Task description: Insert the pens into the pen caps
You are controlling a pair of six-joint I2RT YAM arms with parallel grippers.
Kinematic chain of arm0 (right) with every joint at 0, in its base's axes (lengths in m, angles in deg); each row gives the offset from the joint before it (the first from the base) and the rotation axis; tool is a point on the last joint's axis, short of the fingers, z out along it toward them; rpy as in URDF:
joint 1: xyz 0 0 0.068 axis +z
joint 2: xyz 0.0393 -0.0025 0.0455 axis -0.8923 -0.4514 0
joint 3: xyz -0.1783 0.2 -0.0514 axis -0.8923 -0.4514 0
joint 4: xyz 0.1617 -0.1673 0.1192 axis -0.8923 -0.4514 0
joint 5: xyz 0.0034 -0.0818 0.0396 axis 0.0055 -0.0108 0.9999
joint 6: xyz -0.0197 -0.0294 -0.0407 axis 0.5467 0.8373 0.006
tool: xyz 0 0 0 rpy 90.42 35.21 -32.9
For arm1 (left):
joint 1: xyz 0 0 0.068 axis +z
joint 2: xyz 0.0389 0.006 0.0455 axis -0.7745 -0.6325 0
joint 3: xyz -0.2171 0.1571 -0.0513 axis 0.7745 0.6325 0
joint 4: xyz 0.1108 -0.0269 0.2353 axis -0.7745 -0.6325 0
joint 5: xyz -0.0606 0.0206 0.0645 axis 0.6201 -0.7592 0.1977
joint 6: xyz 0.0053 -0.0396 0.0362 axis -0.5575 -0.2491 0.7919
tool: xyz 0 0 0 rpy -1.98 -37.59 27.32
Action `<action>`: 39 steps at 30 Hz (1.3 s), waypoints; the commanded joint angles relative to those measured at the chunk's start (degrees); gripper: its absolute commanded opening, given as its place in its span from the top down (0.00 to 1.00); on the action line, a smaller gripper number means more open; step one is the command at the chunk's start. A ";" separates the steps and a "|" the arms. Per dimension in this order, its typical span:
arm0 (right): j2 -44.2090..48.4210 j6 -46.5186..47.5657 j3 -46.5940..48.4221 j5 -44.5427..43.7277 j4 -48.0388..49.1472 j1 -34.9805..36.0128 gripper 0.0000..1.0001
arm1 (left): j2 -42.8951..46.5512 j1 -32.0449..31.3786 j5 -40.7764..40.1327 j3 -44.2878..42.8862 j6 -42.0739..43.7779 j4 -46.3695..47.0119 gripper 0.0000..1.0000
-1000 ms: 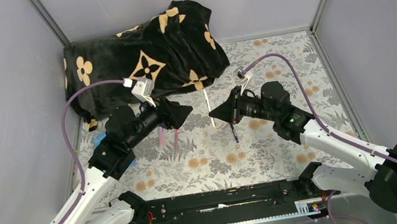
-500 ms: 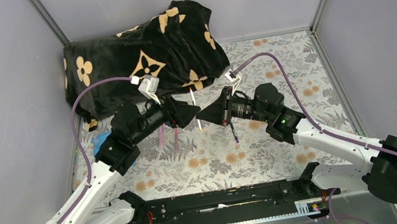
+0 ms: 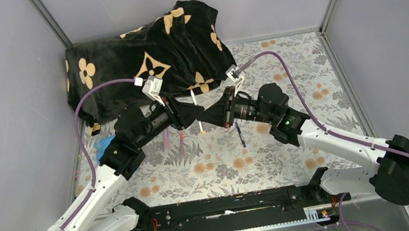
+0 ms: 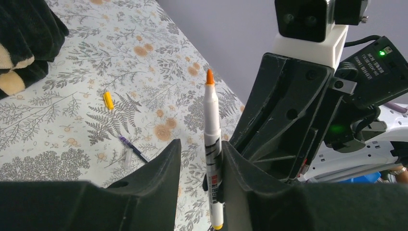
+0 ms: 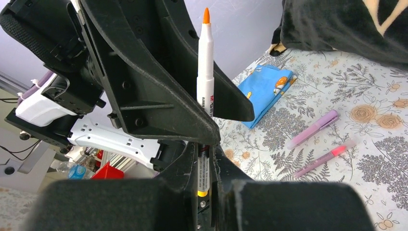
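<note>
white pen point(image 5: 205, 62) (orange tip) pinched in right gripper point(image 5: 206, 161); left gripper point(image 4: 198, 150) parted.

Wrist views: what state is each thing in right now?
white pen, uncapped, upright in right gripper
right gripper, shut on white pen
left gripper, open around white pen
orange-yellow cap, lying loose
dark blue pen, lying flat

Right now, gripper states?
Left gripper: open, fingers either side of the white pen.
Right gripper: shut on the white pen.
</note>
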 commanded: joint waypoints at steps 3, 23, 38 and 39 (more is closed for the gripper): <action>-1.03 1.67 5.14 0.74 4.57 0.58 1.00 | -0.52 -0.20 0.85 1.20 -1.61 3.83 0.71; -4.09 0.69 3.71 4.66 3.28 1.53 0.60 | 1.60 -0.13 -4.19 0.49 -2.81 3.49 0.99; -3.65 1.55 5.48 4.22 2.99 2.07 0.99 | 1.49 -0.20 -4.47 1.55 -2.39 3.58 0.71; -3.88 1.82 6.08 4.47 2.67 2.08 1.00 | 1.42 -0.20 -4.36 1.63 -2.31 3.57 0.67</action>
